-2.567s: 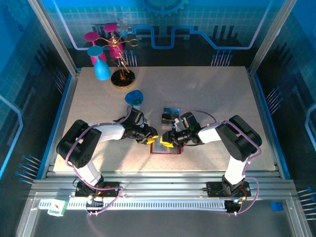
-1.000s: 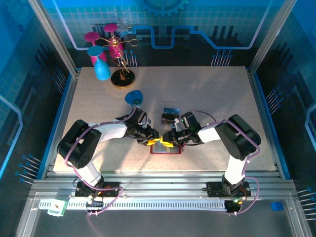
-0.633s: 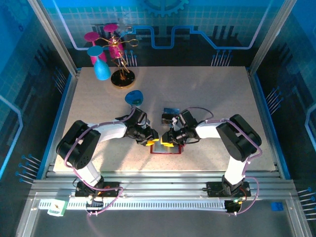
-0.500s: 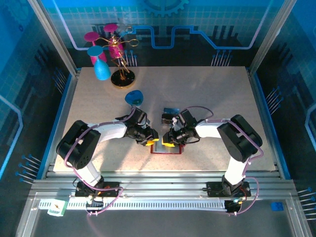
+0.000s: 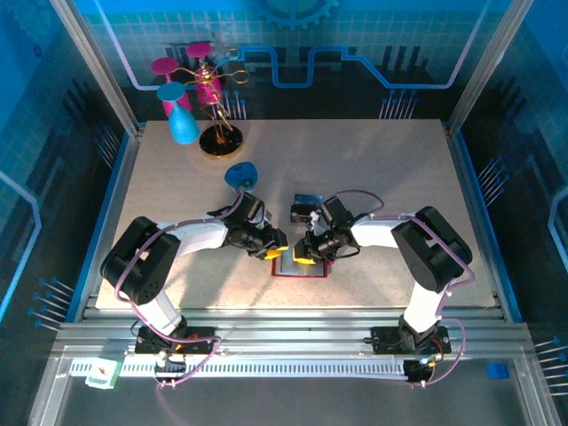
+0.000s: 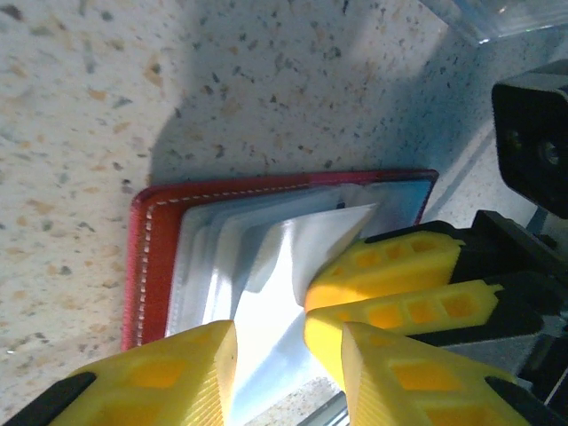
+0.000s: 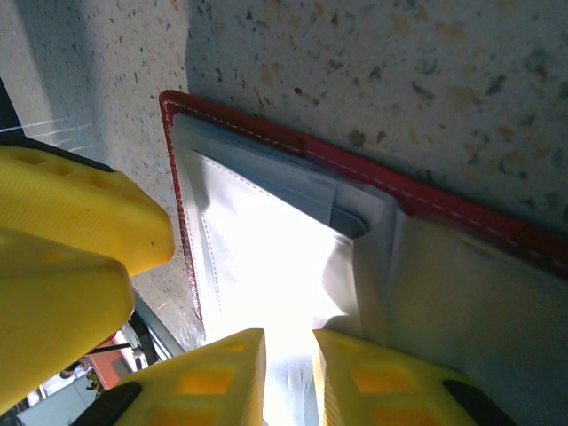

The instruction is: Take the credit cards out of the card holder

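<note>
While its yellow fingers stand apart and grip nothing, the left gripper [image 6: 284, 364] sits at the bottom of its wrist frame over the card holder [image 6: 146, 266], which lies open on the table [image 5: 373, 177] at lower centre of the top view. Facing it, the right gripper [image 7: 288, 355] has its fingers drawn to a narrow slit over a pale pocket, and I cannot tell whether they pinch it; the credit cards [image 6: 226, 262] lie layered inside the pockets, washed pale by glare
</note>
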`<state>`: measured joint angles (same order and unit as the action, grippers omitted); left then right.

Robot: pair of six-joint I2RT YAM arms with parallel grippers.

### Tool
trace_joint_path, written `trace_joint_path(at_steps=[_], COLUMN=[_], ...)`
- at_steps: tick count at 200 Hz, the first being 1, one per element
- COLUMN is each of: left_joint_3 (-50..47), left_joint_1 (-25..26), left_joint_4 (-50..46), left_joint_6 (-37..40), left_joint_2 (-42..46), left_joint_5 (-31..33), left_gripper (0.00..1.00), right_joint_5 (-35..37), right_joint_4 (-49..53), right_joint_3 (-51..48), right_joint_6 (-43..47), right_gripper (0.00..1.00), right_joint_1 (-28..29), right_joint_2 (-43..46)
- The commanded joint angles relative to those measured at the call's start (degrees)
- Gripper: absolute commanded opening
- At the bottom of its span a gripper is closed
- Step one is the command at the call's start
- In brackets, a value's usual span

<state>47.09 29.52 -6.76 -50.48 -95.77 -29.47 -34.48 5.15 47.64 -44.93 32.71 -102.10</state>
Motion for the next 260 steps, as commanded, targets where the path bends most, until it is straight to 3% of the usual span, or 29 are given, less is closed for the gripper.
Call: trace_joint_path(at_steps=[1, 109, 260], left_joint_3=[-0.1, 3.7, 0.9], left_joint_1=[0.8, 2.7, 3.5], left_joint_4=[0.7, -8.5, -0.3], left_joint_6=[-0.3, 4.8, -0.5], left_joint_2=[-0.2, -3.6, -4.3], left_joint_5=[-2.8, -0.6, -1.3], left_gripper=[0.37, 0.40, 0.35], right_joint_5=[2.8, 2.1, 1.4], right_joint_4=[4.2, 3.2, 1.8], right_joint_3=[-0.8, -0.9, -1.4], right_joint_6=[0.3, -0.1, -0.7], right_gripper=[0.22, 0.22, 0.21], right_joint_1=[0.7, 0.7, 0.6], right_joint_2=[-1.0, -1.4, -1.0])
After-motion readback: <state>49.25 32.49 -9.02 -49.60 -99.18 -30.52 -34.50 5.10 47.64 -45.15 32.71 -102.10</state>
